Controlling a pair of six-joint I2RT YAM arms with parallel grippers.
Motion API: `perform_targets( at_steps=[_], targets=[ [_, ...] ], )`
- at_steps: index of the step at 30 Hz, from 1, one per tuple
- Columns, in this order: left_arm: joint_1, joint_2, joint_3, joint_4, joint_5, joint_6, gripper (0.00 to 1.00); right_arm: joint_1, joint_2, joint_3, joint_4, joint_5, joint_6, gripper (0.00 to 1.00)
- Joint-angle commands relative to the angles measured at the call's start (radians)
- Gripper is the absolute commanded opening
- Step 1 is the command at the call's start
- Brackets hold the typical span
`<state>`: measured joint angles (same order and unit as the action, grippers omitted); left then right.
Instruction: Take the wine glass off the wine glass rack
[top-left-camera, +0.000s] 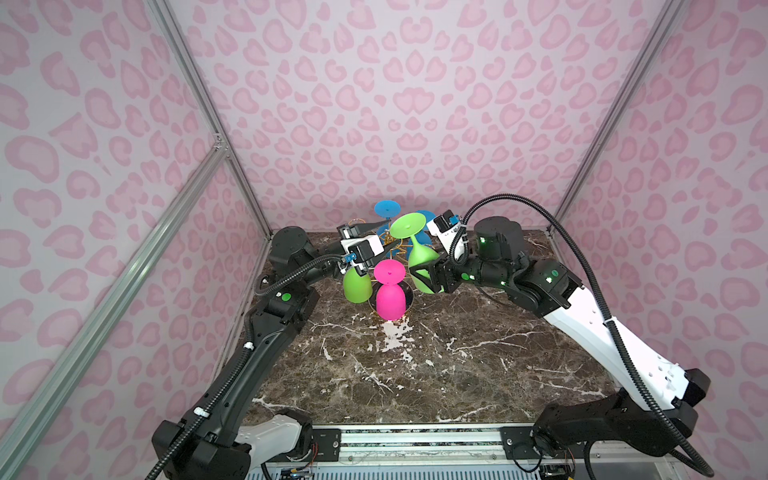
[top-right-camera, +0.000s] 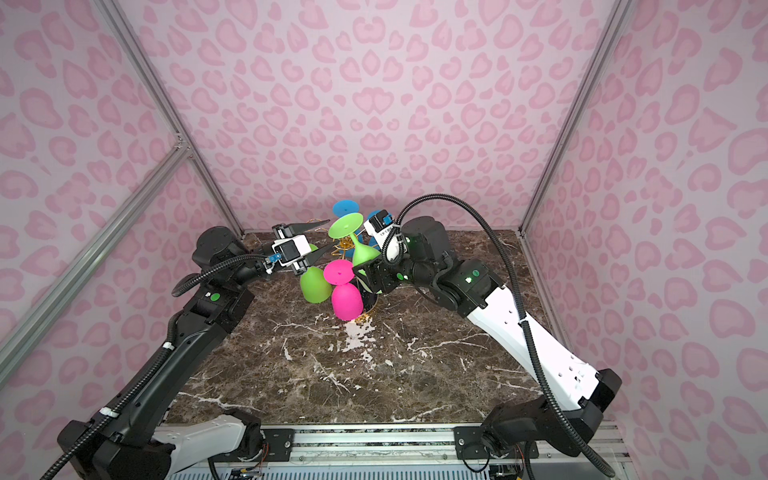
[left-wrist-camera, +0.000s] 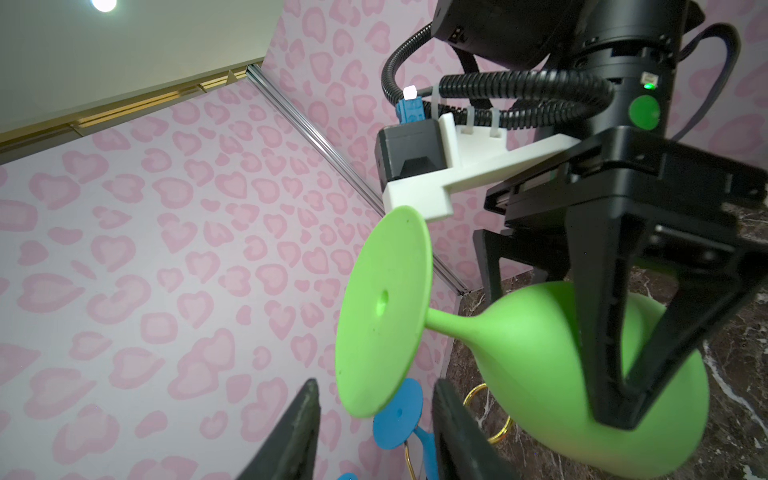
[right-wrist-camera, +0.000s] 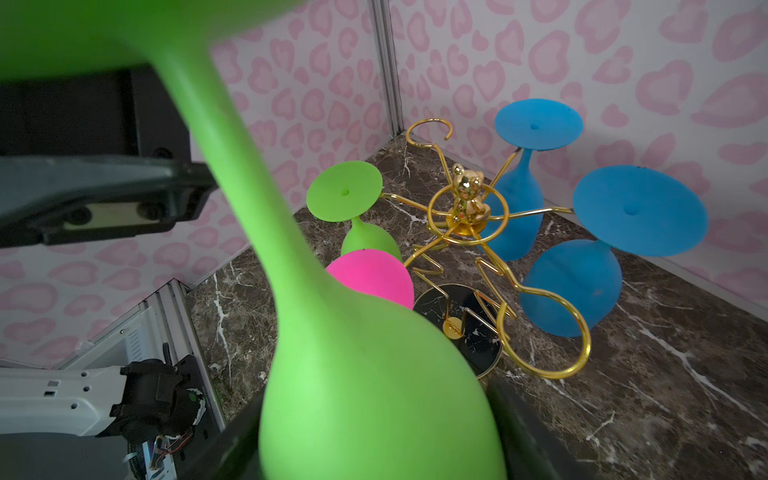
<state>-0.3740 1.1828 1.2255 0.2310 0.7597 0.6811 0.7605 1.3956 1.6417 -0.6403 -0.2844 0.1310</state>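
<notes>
Right gripper (top-left-camera: 430, 276): clamped across the green wine glass (top-left-camera: 417, 255) bowl; we judge this the widest, surest hold.
Glass: foot-up, tilted beside the wine glass rack (right-wrist-camera: 465, 197), apparently clear of its empty loop.
Left gripper (left-wrist-camera: 374, 415): jaws apart, empty, near the held glass's foot, closing to take it.

Black arms (top-left-camera: 249, 374) with white shells (top-left-camera: 590, 328), ribbed black cables (left-wrist-camera: 519, 83), green round stickers (left-wrist-camera: 644, 112).
</notes>
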Motion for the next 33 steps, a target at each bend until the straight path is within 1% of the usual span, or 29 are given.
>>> perform_targets(
  at_steps=[1,4,7,8,11,20,21,22,23,26,28,30,33],
  targets=[
    [-0.002,0.004,0.014,0.021,0.017,0.012,0.44,0.006,0.012,0.0,0.018,-0.023,0.009,0.45],
    [-0.005,0.009,0.015,0.021,0.017,0.017,0.41,0.009,0.019,0.001,0.014,-0.021,0.009,0.45],
    [-0.008,0.011,0.017,0.019,0.011,0.024,0.35,0.01,0.024,0.001,0.017,-0.021,0.012,0.44],
    [-0.008,0.011,0.017,0.018,0.01,0.026,0.31,0.011,0.025,0.0,0.02,-0.022,0.014,0.44],
    [-0.009,0.01,0.013,0.014,0.007,0.031,0.27,0.011,0.026,-0.005,0.025,-0.026,0.021,0.45],
    [-0.013,0.009,0.011,0.022,-0.024,0.031,0.18,0.019,0.043,0.003,0.027,-0.051,0.041,0.45],
    [-0.013,0.008,0.012,0.024,-0.032,0.026,0.14,0.02,0.043,0.002,0.028,-0.051,0.042,0.45],
    [-0.013,0.007,0.014,0.019,-0.034,0.022,0.08,0.02,0.042,0.001,0.03,-0.053,0.044,0.46],
    [-0.013,0.006,0.017,0.011,-0.031,0.024,0.03,0.022,0.043,0.0,0.031,-0.058,0.046,0.48],
    [-0.015,0.0,0.017,0.019,-0.044,0.006,0.03,0.021,0.033,-0.005,0.042,-0.079,0.055,0.56],
    [-0.014,-0.007,0.015,0.021,-0.07,-0.002,0.03,0.02,0.018,-0.014,0.06,-0.087,0.063,0.67],
    [-0.014,-0.014,0.008,0.023,-0.092,-0.002,0.03,0.02,-0.003,-0.027,0.081,-0.088,0.071,0.77],
    [-0.014,-0.02,0.003,0.018,-0.113,-0.004,0.03,0.019,-0.04,-0.049,0.115,-0.087,0.079,0.85]
  ],
)
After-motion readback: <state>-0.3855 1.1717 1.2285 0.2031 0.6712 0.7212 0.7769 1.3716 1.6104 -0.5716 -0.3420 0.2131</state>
